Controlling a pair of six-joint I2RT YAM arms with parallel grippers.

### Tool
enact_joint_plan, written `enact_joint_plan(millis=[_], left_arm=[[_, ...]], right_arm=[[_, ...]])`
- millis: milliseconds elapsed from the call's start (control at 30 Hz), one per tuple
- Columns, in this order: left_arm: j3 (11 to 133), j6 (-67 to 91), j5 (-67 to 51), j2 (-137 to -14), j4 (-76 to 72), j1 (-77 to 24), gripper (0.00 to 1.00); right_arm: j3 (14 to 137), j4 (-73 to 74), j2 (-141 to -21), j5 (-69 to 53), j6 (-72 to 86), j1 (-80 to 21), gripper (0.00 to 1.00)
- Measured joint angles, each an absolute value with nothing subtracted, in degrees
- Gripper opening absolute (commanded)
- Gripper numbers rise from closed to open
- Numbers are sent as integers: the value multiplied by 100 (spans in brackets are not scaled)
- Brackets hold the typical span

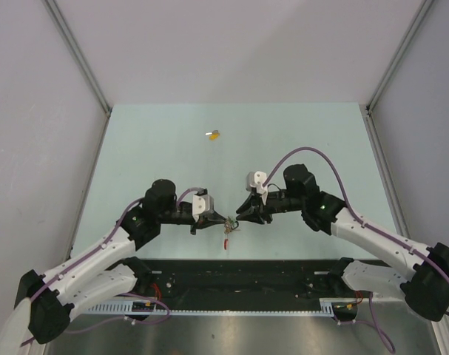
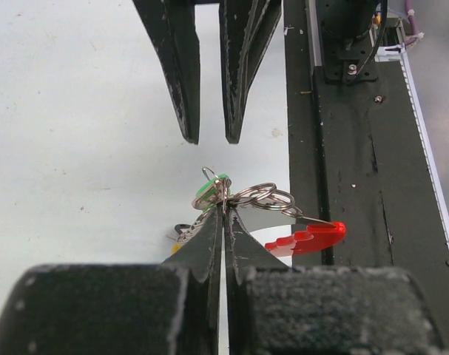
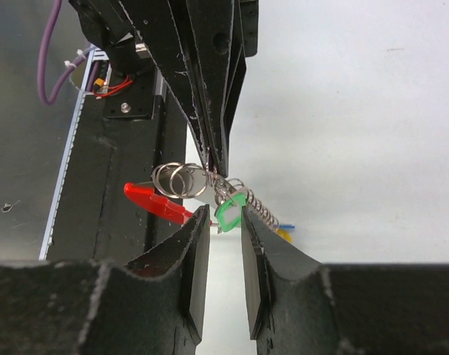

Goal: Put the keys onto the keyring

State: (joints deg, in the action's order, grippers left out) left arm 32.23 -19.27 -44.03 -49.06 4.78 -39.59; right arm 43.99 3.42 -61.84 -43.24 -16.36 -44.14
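Tightly clenched on keyring [image 2: 262, 197], left gripper [image 2: 224, 208], right gripper [image 3: 223, 219] slightly parted near green-headed key [image 3: 230, 212].

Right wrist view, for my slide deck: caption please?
Left pincer shut on the keyring, green-headed key at the tips of the open right pincer.

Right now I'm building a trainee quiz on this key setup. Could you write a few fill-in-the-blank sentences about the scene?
The lone key lying far out on the table has a ___ head. The left pincer is ___ on the keyring. The right pincer stands ___ close to the green-headed key.
Missing words: yellow; shut; open.
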Motion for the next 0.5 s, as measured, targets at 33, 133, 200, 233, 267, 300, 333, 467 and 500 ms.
enact_joint_plan(millis=[33, 133, 200, 233, 267, 300, 333, 467, 500], left_arm=[[3223, -1922, -4414, -4904, 467, -3959, 1], [3221, -1900, -4436, -4904, 434, -3959, 0], [3221, -1900, -4460, -4904, 432, -3959, 1], [3218, -1900, -4473, -4904, 432, -3959, 0], [3218, -1898, -4480, -4901, 429, -3959, 0], [3218, -1898, -4488, -4897, 429, -3959, 0], [3218, -1898, -4497, -4893, 427, -3959, 0], [3203, -1896, -4519, -4869, 395, -3959, 0], [3203, -1894, -4519, -4866, 395, -3959, 1]], right_arm=[[4397, 276, -6228, -4386, -1629, -4399, 28], [4392, 56, -6368, -4606, -1608, -4307, 28], [4392, -71, -6445, -4727, -1605, -4261, 28], [4392, -132, -6488, -4788, -1605, -4237, 27], [4392, -193, -6530, -4842, -1603, -4219, 27], [4392, -237, -6578, -4901, -1603, -4206, 27], [4392, -252, -6611, -4943, -1603, -4200, 27], [4392, -303, -6707, -5120, -1603, -4198, 25], [4392, -322, -6720, -5166, -1603, -4198, 25]])
